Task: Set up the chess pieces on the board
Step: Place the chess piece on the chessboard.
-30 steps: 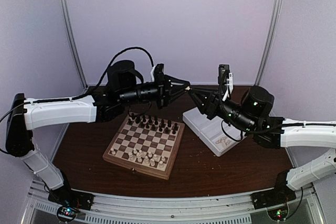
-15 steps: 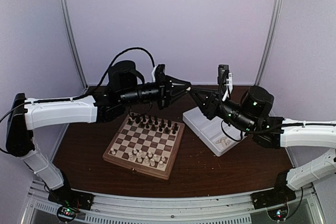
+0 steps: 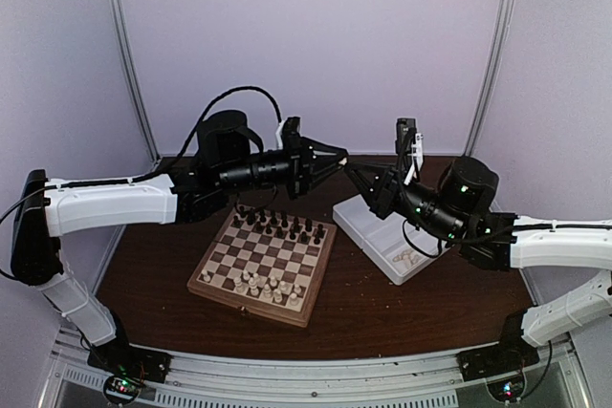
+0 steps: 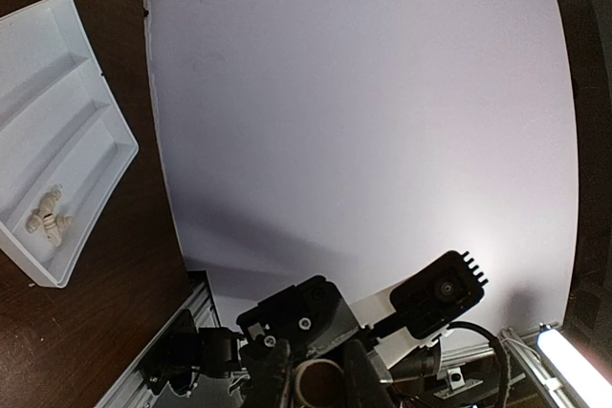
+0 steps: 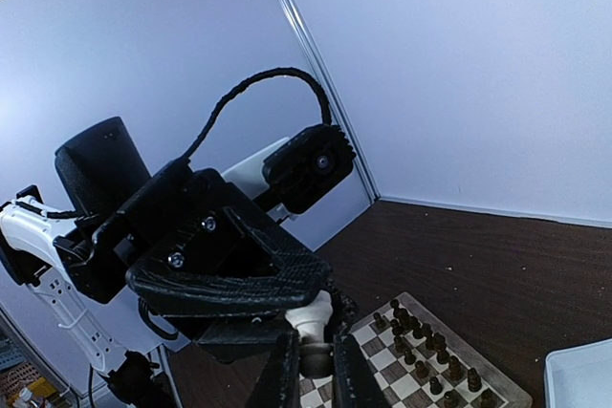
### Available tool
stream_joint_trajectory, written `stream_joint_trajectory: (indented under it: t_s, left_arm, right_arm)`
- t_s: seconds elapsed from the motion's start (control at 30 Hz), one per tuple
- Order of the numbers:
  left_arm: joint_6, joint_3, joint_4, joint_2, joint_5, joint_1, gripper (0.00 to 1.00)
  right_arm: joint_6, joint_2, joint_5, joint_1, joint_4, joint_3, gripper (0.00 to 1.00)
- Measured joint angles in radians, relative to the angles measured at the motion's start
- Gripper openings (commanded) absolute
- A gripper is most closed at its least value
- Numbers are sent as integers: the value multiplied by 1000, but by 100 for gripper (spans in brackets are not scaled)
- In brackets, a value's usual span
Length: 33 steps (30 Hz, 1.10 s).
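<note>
- The left gripper [image 3: 337, 154] and the right gripper [image 3: 354, 171] meet tip to tip in the air above the bench [image 3: 153, 274], which looks like a hand-over rather than a pick or a placement.
- One cream chess piece [image 5: 312, 315] sits between the two tips. The right wrist view shows the right gripper's fingers closed on its lower part, while the left gripper's black jaws clamp the other end.
- Both grippers are therefore gripping the same piece. I judge the double hold to be deliberate, so the piece is never left unsupported while it changes arms.
- The white tray [image 3: 368, 226] lies below and just beside the right gripper, with a few loose cream pieces [image 3: 409, 257] in its near compartment. That arm probably fetches from there.
- The board [image 3: 244, 301] lies below and nearer than the left gripper, on that arm's side, so that arm is better placed to set pieces down.
- The dark pieces [image 3: 277, 224] fill the board's far rows, and cream ones [image 3: 263, 284] stand in the near rows, though I cannot tell how many squares are unfilled.
- One gripper must let go next. Releasing too soon, or pulling apart while both grip, could drop or twist the piece.
</note>
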Motion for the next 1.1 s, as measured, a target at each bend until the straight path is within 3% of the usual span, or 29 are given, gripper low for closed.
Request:
stream_joint_trajectory:
  t_s: [0.17, 0.6, 0.7, 0.87, 1.1]
  left_arm:
    - [0, 0, 2, 5, -1, 0, 18]
    - [60, -21, -9, 16, -4, -3, 67]
    - [91, -60, -41, 3, -5, 3, 74]
    - [148, -171, -126, -70, -13, 35, 97]
    - [344, -188, -505, -266, -51, 167, 98]
  right_arm:
    - [-7, 0, 0, 0, -7, 0, 0]
    - [-10, -16, 23, 0, -74, -12, 0]
    - [-10, -32, 27, 0, -114, -15, 0]
    - [-10, -71, 26, 0, -189, -46, 0]
    - [-10, -93, 21, 0, -401, -43, 0]
